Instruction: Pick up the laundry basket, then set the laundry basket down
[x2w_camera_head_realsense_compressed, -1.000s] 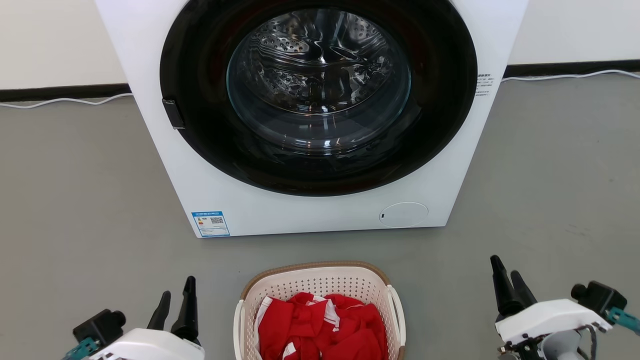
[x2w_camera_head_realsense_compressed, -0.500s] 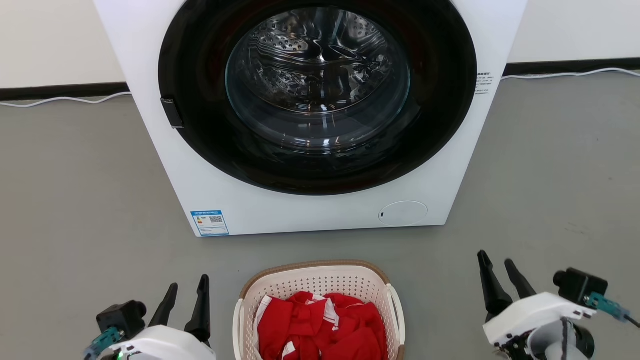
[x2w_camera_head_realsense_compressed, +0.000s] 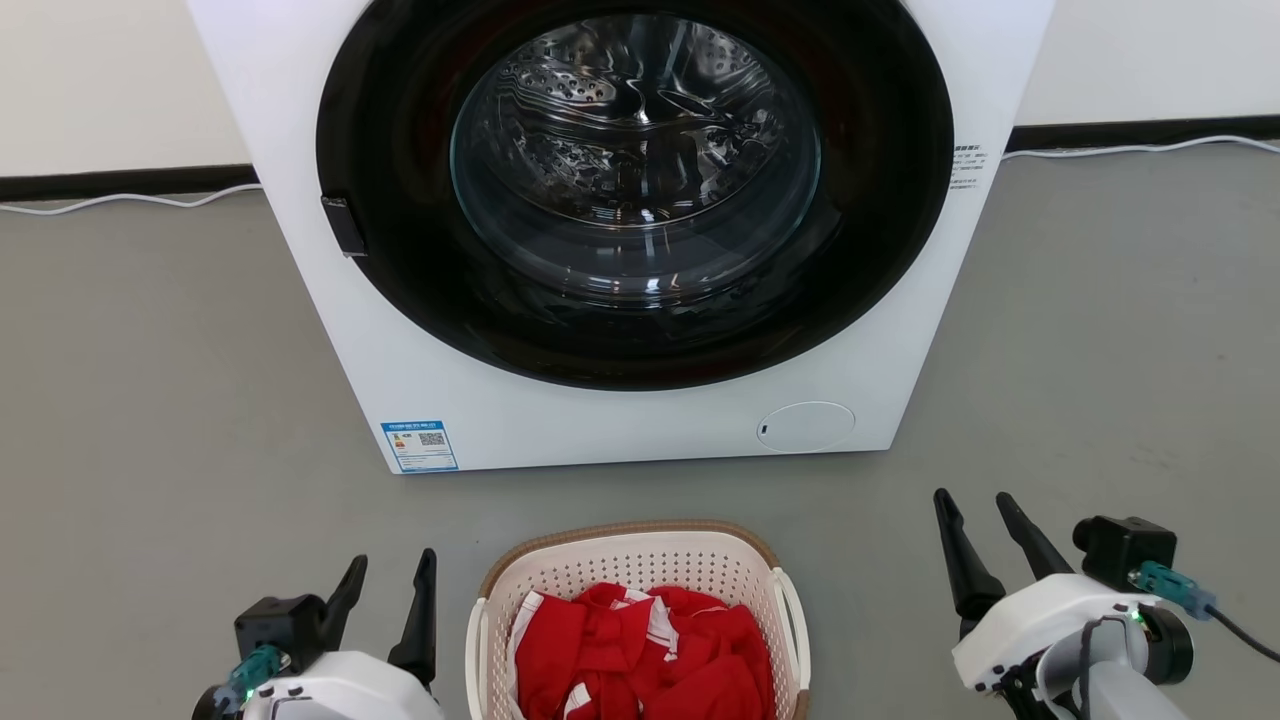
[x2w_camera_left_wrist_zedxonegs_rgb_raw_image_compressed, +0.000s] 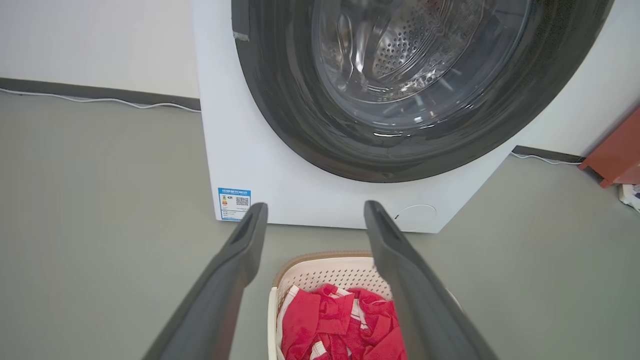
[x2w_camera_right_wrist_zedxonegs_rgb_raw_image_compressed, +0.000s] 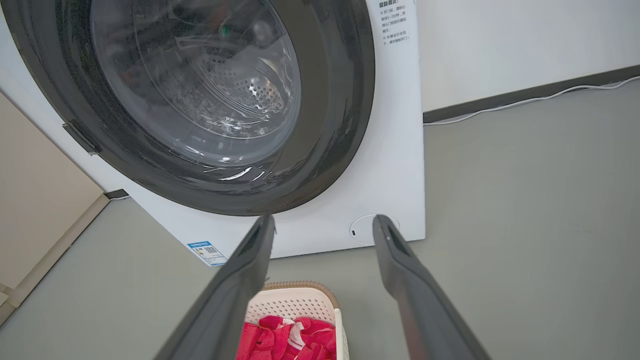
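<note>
Left gripper (x2w_camera_head_realsense_compressed: 395, 560) at the lower left of the head view, fingers parted, nothing between them, near the left handle of the laundry basket (x2w_camera_head_realsense_compressed: 630, 532) but apart from it. Right gripper (x2w_camera_head_realsense_compressed: 970, 497) at the lower right, likewise spread and empty, well apart from the basket's right handle.

Basket on the grey floor (x2w_camera_head_realsense_compressed: 150, 420), between the two grippers and near the front of the white washing machine (x2w_camera_head_realsense_compressed: 600, 430), its near end cut off by the bottom edge. Brown rim along the far end, a white handle on each side. Inside, a heap of red clothes (x2w_camera_head_realsense_compressed: 650, 650) with white stripes.

On the machine front, a round dark door (x2w_camera_head_realsense_compressed: 400, 330) with glass, perforated steel drum behind it. Blue label (x2w_camera_head_realsense_compressed: 420, 446) at the lower left corner, round white cover (x2w_camera_head_realsense_compressed: 806, 427) at the lower right. White cable (x2w_camera_head_realsense_compressed: 130, 200) along the dark skirting at the wall.

From the left wrist, basket and clothes low between the two fingers; from the right wrist, basket at the bottom edge beside the left-hand finger.
</note>
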